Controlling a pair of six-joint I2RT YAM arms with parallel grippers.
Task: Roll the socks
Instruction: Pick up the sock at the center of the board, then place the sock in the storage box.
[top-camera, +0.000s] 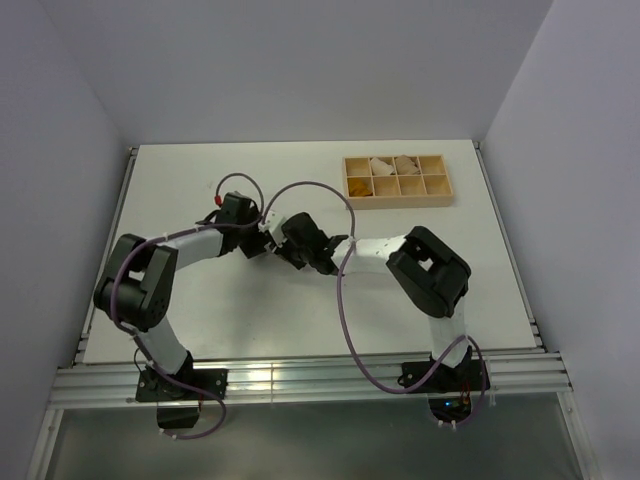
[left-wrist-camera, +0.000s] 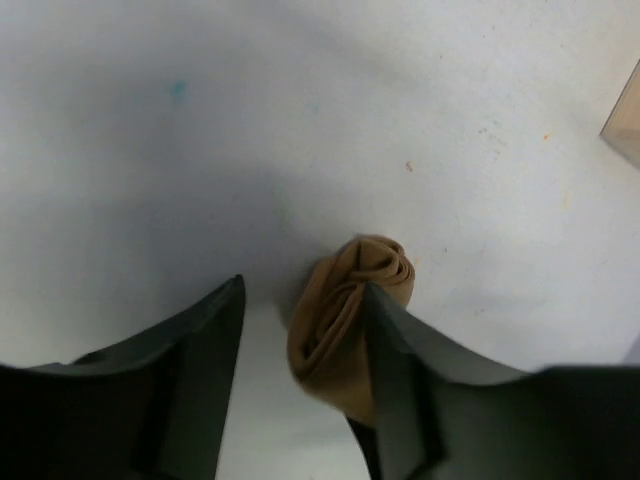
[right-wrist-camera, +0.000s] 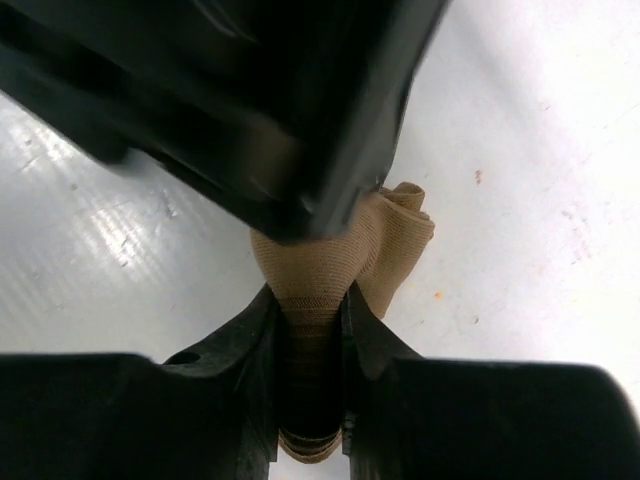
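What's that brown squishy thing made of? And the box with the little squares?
The tan sock looks like soft knitted fabric, matte: fine ribs show and it folds and bunches. The box looks like pale bare wood: light yellow-tan with thin straight dividers, though it is too small to be sure.

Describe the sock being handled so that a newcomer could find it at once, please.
On the white table, look left of the wooden tray, at mid-table. There the right gripper pinches a tan-brown sock, rolled into a bundle; the tray's bundles are mustard-orange, pale beige and light brown.
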